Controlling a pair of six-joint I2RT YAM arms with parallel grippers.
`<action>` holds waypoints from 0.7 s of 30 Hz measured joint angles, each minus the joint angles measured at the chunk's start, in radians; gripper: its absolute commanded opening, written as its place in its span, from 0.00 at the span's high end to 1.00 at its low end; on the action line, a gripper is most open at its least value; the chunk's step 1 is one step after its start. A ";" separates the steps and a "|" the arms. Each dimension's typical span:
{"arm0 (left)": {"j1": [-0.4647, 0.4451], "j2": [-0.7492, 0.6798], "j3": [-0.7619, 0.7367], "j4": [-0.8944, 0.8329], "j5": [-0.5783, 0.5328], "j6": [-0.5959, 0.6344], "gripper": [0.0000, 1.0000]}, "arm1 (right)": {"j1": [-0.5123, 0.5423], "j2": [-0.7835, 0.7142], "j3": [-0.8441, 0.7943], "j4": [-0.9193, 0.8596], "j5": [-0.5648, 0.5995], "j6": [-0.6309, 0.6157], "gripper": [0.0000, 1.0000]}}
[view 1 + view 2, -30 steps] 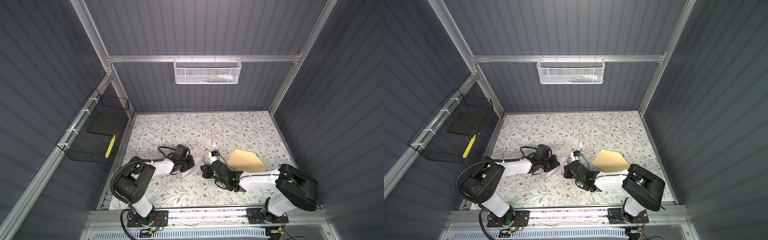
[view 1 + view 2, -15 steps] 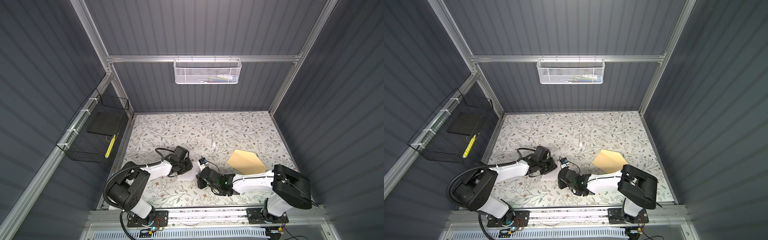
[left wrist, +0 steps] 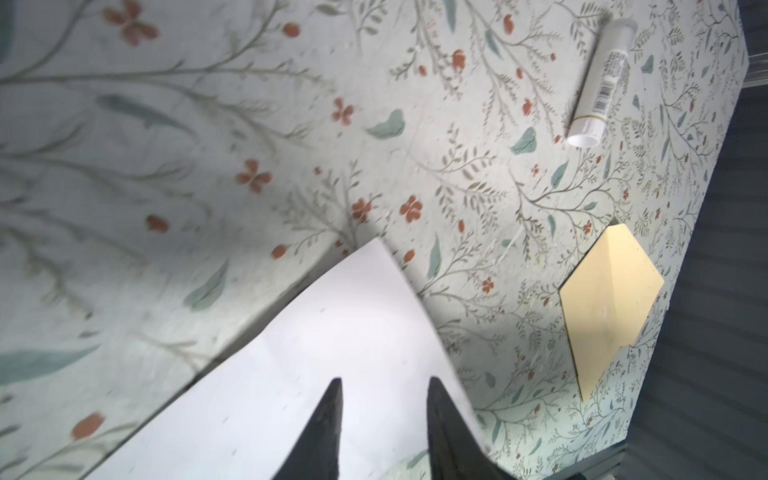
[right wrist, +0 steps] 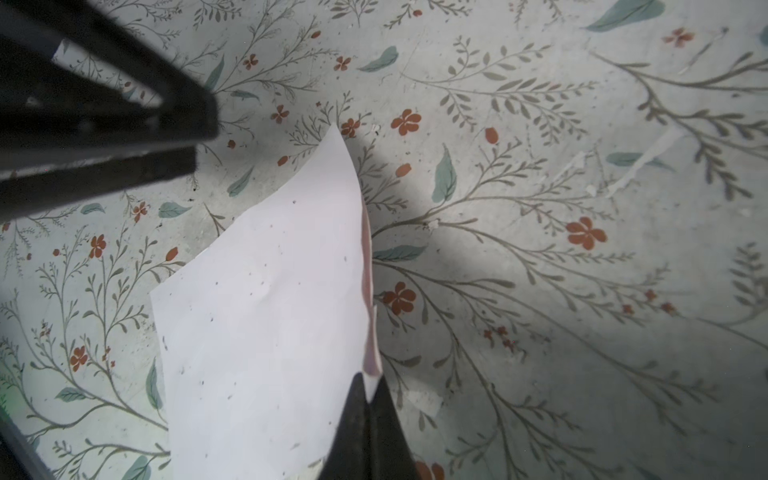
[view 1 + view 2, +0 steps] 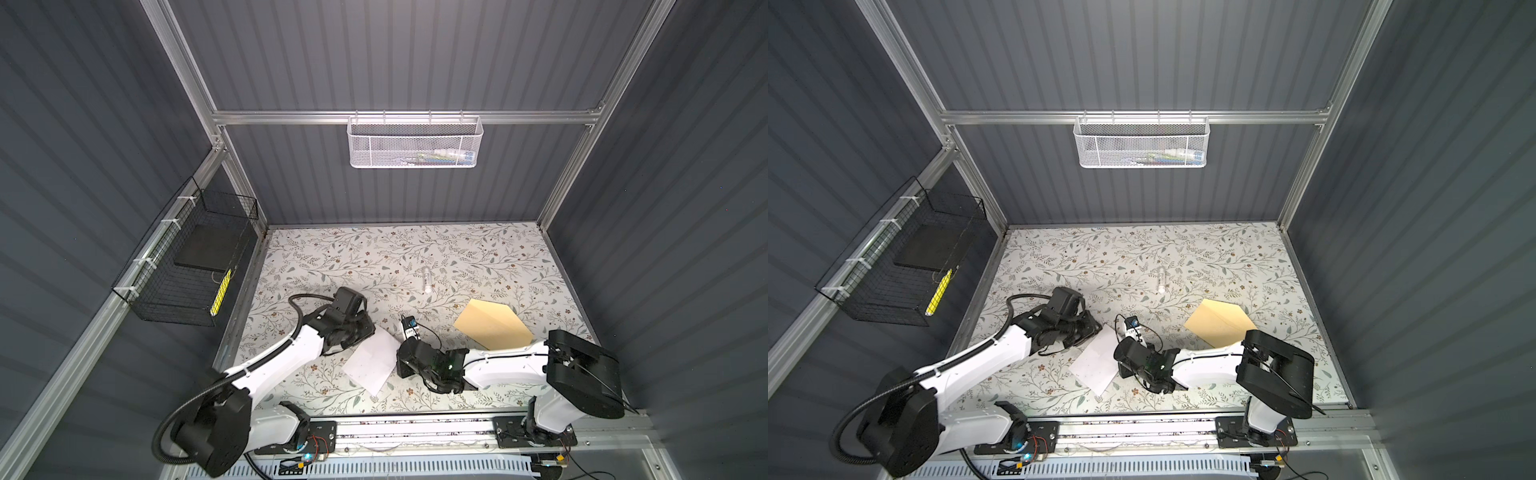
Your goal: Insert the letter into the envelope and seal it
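Observation:
The letter (image 5: 369, 362), a white sheet, lies slightly curled on the floral table near the front in both top views (image 5: 1095, 366). My right gripper (image 4: 368, 386) is shut on the letter's (image 4: 266, 311) right edge. My left gripper (image 3: 384, 382) stands open over the sheet's (image 3: 332, 332) far-left corner, with a clear gap between its fingers and nothing pinched. The tan envelope (image 5: 492, 328) lies flat to the right with its pointed flap open, apart from both grippers (image 5: 1221, 322), and also shows in the left wrist view (image 3: 606, 299).
A small white tube (image 5: 427, 279) lies on the table behind the grippers (image 3: 598, 83). A white mesh basket (image 5: 415, 143) hangs on the back wall and a black wire basket (image 5: 187, 266) on the left wall. The arms' rail (image 5: 415, 428) runs along the front edge.
My left gripper has opened and let go of the letter. My right gripper, still shut on the sheet, has drawn it toward the front, and more of the sheet now shows.

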 measured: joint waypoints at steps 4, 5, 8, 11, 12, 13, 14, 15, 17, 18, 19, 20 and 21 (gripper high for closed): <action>0.000 -0.109 -0.089 -0.026 0.031 -0.039 0.66 | 0.001 -0.005 -0.002 -0.008 0.053 0.048 1.00; 0.000 -0.127 -0.113 -0.026 0.040 -0.049 0.67 | 0.001 -0.008 -0.003 -0.010 0.067 0.062 1.00; 0.000 -0.135 -0.174 -0.011 0.075 -0.076 0.69 | -0.002 -0.018 -0.004 -0.025 0.111 0.119 1.00; -0.006 -0.096 -0.213 0.046 0.102 -0.109 0.74 | -0.004 -0.021 -0.007 -0.035 0.137 0.166 1.00; -0.008 -0.080 -0.217 0.065 0.106 -0.116 0.75 | -0.004 -0.022 -0.009 -0.039 0.143 0.179 1.00; -0.014 -0.048 -0.218 0.097 0.110 -0.126 0.76 | -0.004 -0.023 -0.014 -0.042 0.150 0.193 1.00; -0.021 -0.017 -0.218 0.127 0.110 -0.134 0.77 | -0.004 -0.024 -0.018 -0.046 0.153 0.204 1.00; -0.025 0.008 -0.218 0.154 0.110 -0.138 0.77 | -0.004 -0.025 -0.022 -0.049 0.156 0.215 1.00; -0.031 0.059 -0.218 0.209 0.109 -0.149 0.81 | -0.004 -0.026 -0.028 -0.052 0.158 0.227 1.00; -0.033 0.080 -0.218 0.233 0.110 -0.154 0.82 | -0.004 -0.028 -0.032 -0.053 0.159 0.233 1.00; -0.033 0.095 -0.214 0.252 0.109 -0.156 0.84 | -0.004 -0.031 -0.035 -0.053 0.161 0.239 1.00; -0.033 0.109 -0.209 0.263 0.109 -0.155 0.85 | -0.004 -0.033 -0.038 -0.053 0.161 0.242 1.00; -0.034 0.121 -0.201 0.270 0.109 -0.154 0.86 | -0.004 -0.035 -0.041 -0.052 0.161 0.245 1.00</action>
